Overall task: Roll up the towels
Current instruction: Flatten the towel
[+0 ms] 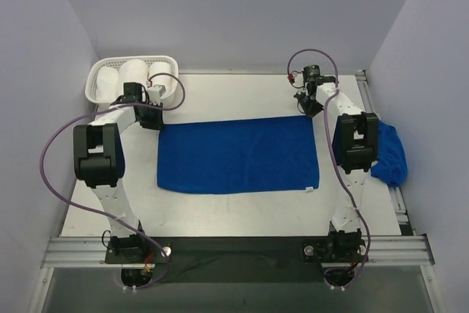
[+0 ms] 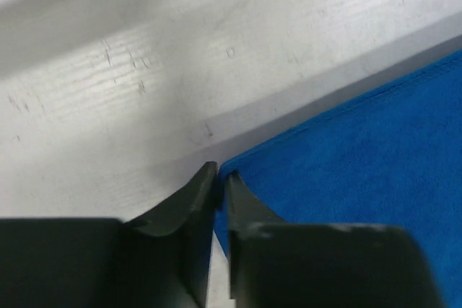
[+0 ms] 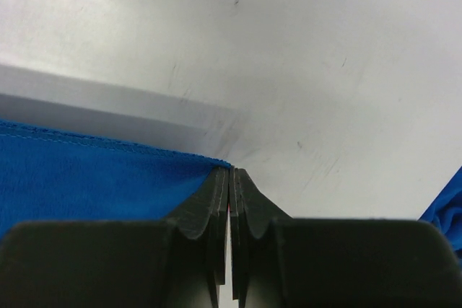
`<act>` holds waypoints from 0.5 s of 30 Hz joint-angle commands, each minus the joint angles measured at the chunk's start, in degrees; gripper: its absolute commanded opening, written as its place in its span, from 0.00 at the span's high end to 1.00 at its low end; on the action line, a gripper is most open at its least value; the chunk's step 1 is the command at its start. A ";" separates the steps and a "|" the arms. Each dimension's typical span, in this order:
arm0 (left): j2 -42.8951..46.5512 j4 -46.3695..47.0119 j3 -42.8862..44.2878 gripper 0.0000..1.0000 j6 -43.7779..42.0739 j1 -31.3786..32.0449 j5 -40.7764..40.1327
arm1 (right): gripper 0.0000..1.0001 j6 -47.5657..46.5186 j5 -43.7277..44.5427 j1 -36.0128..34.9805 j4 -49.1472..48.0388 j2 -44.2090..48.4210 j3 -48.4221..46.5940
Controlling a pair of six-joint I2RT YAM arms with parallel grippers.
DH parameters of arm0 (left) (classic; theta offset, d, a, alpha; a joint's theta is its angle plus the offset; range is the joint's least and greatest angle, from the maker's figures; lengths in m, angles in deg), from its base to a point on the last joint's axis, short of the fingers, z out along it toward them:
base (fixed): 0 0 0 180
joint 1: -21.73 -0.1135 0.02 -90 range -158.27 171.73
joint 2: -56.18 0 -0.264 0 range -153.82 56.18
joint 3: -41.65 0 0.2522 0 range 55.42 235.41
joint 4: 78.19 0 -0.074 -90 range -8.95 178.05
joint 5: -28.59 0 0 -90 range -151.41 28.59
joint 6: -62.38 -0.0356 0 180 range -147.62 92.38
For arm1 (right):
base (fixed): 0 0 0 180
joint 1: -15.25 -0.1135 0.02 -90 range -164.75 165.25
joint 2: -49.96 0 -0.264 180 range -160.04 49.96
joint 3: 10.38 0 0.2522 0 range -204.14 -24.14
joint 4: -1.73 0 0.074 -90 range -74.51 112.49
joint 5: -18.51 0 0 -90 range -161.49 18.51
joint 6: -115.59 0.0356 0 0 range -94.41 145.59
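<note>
Towel flat, roll not begun

Top: towel (image 1: 238, 155) lies spread at the centre of the table (image 1: 242, 97). Left gripper (image 1: 152, 119) sits at its 10 o'clock corner, right gripper (image 1: 311, 105) at its 2 o'clock corner. Spare towel (image 1: 392, 153) is bunched at 3 o'clock.

Left wrist: jaws nearly together with a thin slit between them. Cloth runs off at 2 o'clock, and I cannot tell whether it is pinched.

Right wrist: jaws pressed together, the corner touching their tips from 9 o'clock.

Spreading looks done. The next move calls for gripping one short edge and turning it over evenly.
</note>
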 commanded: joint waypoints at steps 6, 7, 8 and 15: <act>-1.16 -4.69 8.72 0.31 -3.76 -0.31 4.17 | 0.34 2.59 4.60 1.20 7.84 -3.20 -10.47; 1.55 -5.75 7.94 0.28 -5.08 -0.48 4.61 | 0.30 2.68 4.16 1.73 8.55 -2.15 -10.30; 2.96 -8.54 7.41 0.28 -6.75 -0.75 6.97 | 0.29 2.60 2.50 2.17 10.21 0.65 -10.04; 18.77 -28.76 -2.25 0.30 -33.26 -1.81 15.86 | 0.51 -2.50 -14.38 2.88 24.10 16.92 1.99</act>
